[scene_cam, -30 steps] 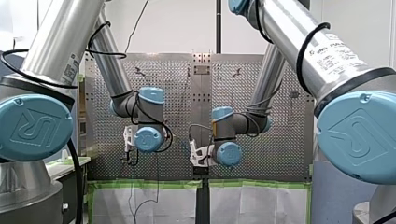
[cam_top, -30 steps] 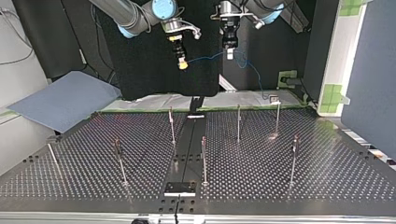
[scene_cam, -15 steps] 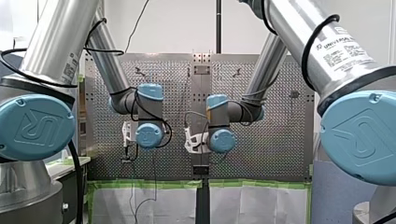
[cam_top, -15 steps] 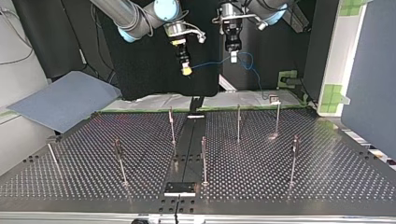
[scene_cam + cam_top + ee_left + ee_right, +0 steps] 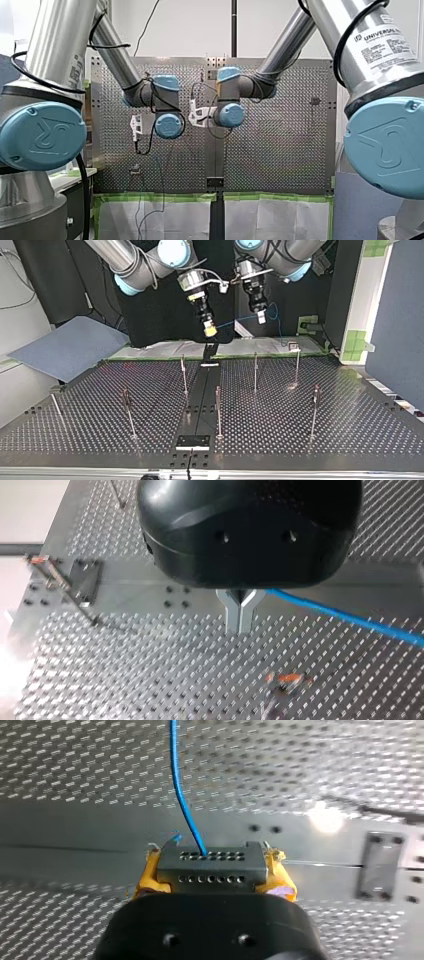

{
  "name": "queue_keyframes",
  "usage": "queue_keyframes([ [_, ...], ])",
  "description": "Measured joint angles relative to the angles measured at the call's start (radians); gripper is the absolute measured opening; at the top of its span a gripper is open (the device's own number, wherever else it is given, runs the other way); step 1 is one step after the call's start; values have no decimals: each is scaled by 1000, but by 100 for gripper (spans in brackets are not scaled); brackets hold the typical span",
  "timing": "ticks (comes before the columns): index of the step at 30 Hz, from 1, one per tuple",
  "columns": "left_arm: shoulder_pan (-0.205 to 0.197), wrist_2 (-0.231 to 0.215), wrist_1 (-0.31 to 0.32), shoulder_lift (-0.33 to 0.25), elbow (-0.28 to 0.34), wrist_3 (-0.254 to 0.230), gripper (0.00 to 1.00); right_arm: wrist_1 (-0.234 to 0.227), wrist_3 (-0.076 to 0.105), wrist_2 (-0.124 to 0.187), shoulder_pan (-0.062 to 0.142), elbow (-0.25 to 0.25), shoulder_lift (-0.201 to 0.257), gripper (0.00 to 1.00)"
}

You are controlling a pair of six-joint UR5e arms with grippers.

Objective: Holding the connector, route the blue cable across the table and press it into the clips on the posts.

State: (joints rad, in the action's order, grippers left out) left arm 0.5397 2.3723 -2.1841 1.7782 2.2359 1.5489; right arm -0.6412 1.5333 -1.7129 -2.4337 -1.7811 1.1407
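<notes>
Change since a second ago: in the top view both claws sit lower and further toward the view's right, tilted off vertical. In the front view both wrists stand higher against the far panel and closer together.

Item 1 — my right claw [image 5: 210, 332]: yellow pads [image 5: 149, 879] pinching the connector [image 5: 210, 867], held in the air above the far edge of the counter [image 5: 350, 432].

Item 2 — my left claw [image 5: 261, 318]: metal fingers [image 5: 233, 614] pressed together on the blue cable [image 5: 239, 321], just right of item 1 in the top view.

Item 3, blue cable: spans from the connector to my left claw, loops beyond it, then drops toward the counter's far right.

Item 4, counter: dark, perforated, plain centre strip, thin upright posts [image 5: 255, 371] set well apart. The cable hangs apart from all of them.

Room: grey-blue sheet [image 5: 65, 347] at the top view's left, black cloth [image 5: 165, 315] behind the arms, green tape [image 5: 356, 342] at right.

View notes: only the right wrist view shows the connector's two rows of holes, with the cable entering the upper row. The front view shows the wrists, with the claw tips out of sight.
</notes>
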Motion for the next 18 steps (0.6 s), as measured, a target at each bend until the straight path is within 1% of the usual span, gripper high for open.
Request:
queue_keyframes([
  [3,-18,13,-33,-19,-19,0,0,29,6,5,0,29,29,0],
  [5,-37,14,-58,-39,-25,1,0,56,15,11,3,56,54,0],
  [8,-67,5,-90,-70,-28,1,0,89,25,21,6,86,66,0],
  [12,-104,-19,-129,-108,-29,1,0,125,29,32,5,120,52,0],
  [15,-134,-44,-158,-137,-29,5,0,149,28,41,-1,147,27,0],
  [18,-165,-68,-183,-169,-29,10,0,163,28,55,-8,171,1,0],
])
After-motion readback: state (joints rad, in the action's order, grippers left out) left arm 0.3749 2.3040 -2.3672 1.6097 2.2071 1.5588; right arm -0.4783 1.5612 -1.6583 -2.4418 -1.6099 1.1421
